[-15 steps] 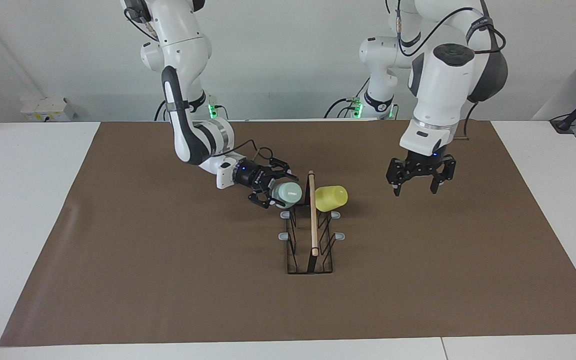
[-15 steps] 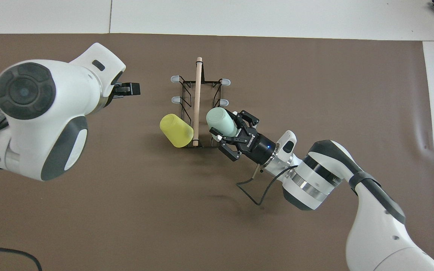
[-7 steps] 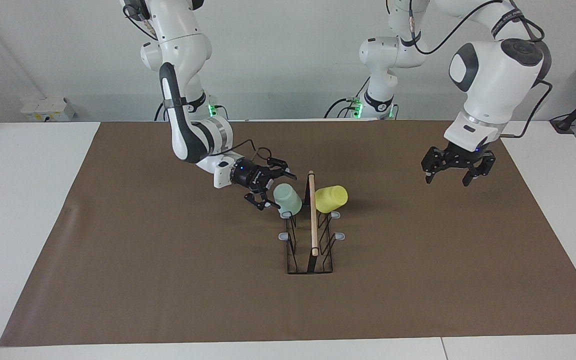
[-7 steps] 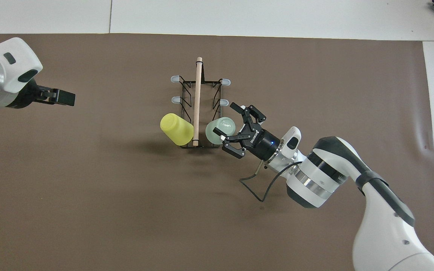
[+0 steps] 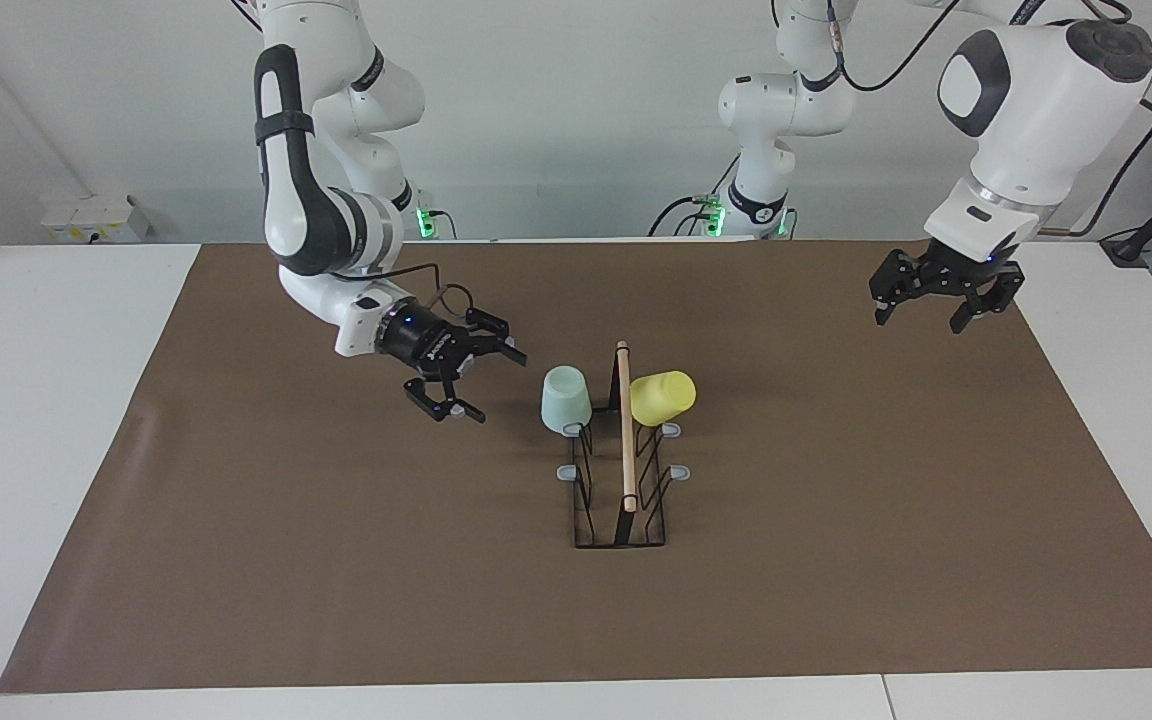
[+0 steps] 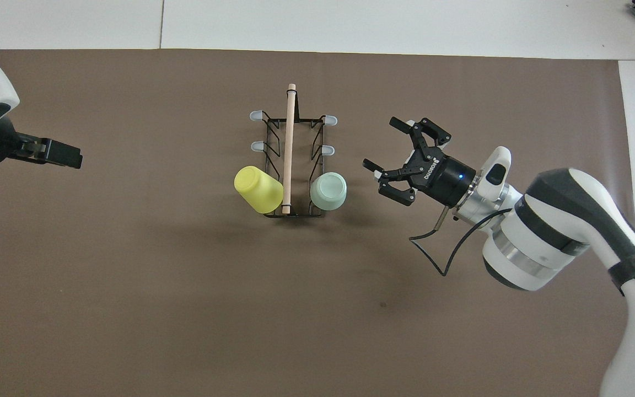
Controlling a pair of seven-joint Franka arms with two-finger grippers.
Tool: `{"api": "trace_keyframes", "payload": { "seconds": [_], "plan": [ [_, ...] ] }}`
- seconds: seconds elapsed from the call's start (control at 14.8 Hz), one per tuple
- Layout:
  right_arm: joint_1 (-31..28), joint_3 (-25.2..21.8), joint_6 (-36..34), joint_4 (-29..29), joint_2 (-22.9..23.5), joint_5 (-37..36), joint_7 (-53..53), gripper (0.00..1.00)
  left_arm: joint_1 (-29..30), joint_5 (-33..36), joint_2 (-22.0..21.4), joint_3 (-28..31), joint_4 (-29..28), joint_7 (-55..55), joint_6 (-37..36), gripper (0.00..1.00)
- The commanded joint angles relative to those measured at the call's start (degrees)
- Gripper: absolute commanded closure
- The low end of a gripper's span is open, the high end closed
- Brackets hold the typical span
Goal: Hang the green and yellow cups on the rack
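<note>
1. Right gripper [image 5: 464, 383] was released and holding nothing, fingers spread, up over bare mat beside the rack on the right arm's end of the table. It pointed at the green cup [image 5: 566, 399] with a clear gap between them.
2. Left gripper [image 5: 940, 299] was also spread and empty, high over the mat toward the left arm's end, well apart from the rack. That arm was still moving away.
3. Green cup sat mouth-down on a peg of the rack [image 5: 620, 480], on the side facing the right arm, at the end of the rack nearest the robots. The overhead view showed its closed base [image 6: 328, 191] pointing up, just beside the wooden rod [image 6: 289, 146].
4. Yellow cup [image 5: 663, 396] hung on the matching peg on the side facing the left arm, tilted outward, base pointing up and away from the rod.
5. Each cup was on the side its own arm could reach, presumably so neither arm had to cross over the rod.
6. Four grey-tipped pegs farther from the robots were bare.
7. Judgement: both cups were hung and free of the grippers, so the task looked done. Only retreat appeared left.
</note>
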Motion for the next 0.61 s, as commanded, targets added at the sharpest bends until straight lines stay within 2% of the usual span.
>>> {"api": "trace_keyframes", "payload": {
  "seconds": [0.0,0.47,0.54],
  "plan": [
    [-4.1,0.6,0.5,3.4,0.6,-12.9,6.8,0.00,-1.4,-0.8,-2.6,1.5,-0.7,0.8,-4.0,0.00],
    [-10.4,0.3,0.9,9.4,0.9,-39.6,19.5,0.00,-0.6,1.0,-2.9,1.4,0.1,1.5,-5.9,0.00],
    [-10.6,0.3,2.6,10.0,0.8,-44.4,22.3,0.00,-0.6,1.5,-2.7,1.4,0.6,1.9,-5.8,0.00]
  ]
}}
